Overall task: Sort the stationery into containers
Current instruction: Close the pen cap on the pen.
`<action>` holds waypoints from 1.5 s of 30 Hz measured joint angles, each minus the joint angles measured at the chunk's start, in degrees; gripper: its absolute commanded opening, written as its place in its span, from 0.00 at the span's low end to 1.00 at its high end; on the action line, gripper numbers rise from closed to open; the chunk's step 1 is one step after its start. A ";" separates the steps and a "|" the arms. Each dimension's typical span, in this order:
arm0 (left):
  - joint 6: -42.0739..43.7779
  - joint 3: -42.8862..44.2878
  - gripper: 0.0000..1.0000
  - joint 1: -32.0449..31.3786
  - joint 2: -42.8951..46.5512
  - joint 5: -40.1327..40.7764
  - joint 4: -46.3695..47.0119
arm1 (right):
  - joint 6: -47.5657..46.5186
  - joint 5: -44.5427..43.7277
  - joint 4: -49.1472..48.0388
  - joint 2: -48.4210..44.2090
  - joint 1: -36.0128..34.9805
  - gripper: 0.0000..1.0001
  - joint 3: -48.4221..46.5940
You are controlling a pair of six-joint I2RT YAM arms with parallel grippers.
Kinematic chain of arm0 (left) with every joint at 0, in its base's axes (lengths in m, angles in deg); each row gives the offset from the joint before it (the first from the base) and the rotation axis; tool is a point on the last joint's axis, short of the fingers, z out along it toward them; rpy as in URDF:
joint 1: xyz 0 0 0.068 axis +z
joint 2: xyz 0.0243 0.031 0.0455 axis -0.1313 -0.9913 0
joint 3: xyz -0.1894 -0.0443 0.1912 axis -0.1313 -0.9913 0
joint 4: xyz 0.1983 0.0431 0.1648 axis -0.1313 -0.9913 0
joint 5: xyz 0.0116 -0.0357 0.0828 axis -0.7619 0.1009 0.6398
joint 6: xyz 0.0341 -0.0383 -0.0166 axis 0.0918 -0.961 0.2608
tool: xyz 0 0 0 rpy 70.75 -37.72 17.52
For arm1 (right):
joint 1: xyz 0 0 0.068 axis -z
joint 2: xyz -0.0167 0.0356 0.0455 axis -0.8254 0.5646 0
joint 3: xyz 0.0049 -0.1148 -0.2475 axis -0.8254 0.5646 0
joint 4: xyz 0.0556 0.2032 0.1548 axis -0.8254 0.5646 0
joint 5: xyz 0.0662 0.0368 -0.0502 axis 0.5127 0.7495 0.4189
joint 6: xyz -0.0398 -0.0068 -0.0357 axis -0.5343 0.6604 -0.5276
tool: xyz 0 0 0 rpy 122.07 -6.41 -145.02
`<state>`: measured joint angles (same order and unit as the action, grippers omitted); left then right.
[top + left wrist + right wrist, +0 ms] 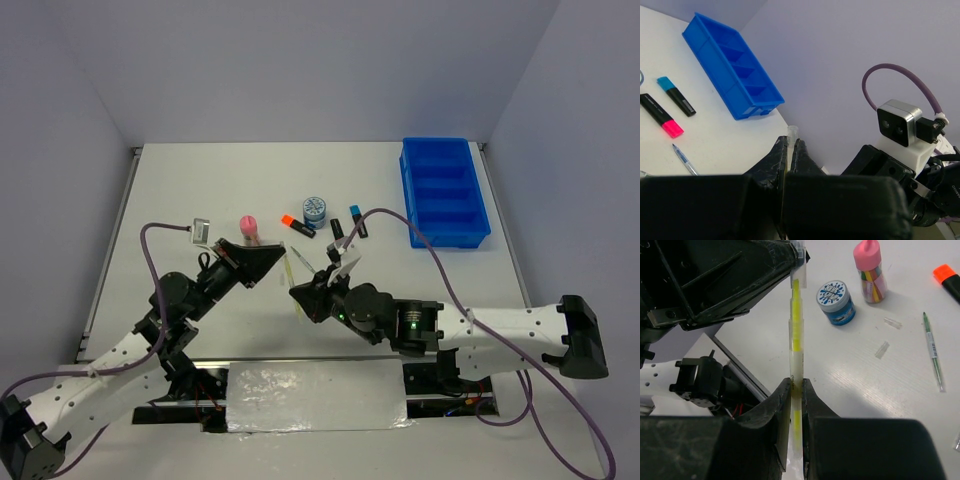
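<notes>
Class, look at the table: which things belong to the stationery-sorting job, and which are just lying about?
Belong: blue tray; yellow pen, gripped by left hand and right hand; green pen; pink bottle; blue-white tub; orange highlighter; pink highlighter; blue highlighter.
Lying about: silver sheet; purple cable.

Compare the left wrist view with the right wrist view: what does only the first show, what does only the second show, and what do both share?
Only the left wrist view: the blue tray, the blue-capped highlighter and the pink-capped highlighter. Only the right wrist view: the blue-white tub, the pink bottle and the orange-capped highlighter. Both: the clear yellow pen, gripped by the left end effector at one end and the right end effector near the middle; the left wrist view shows only its tip.
</notes>
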<state>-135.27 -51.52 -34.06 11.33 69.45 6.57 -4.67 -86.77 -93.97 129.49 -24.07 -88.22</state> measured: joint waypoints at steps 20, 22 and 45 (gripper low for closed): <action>0.33 -0.31 0.22 0.13 -0.35 0.00 -0.13 | -2.43 2.25 0.66 2.23 2.99 0.00 -3.10; 0.37 -0.31 0.30 0.17 -0.59 -0.09 0.90 | -4.37 2.12 0.02 1.99 2.99 0.00 -3.10; 14.16 6.08 0.00 0.04 0.22 -16.46 -4.92 | -17.31 10.60 -11.93 0.57 4.22 0.46 -1.44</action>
<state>-121.10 -45.44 -34.02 11.55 52.99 1.65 -21.98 -76.17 -105.90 130.06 -19.86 -89.67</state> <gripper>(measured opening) 0.148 0.462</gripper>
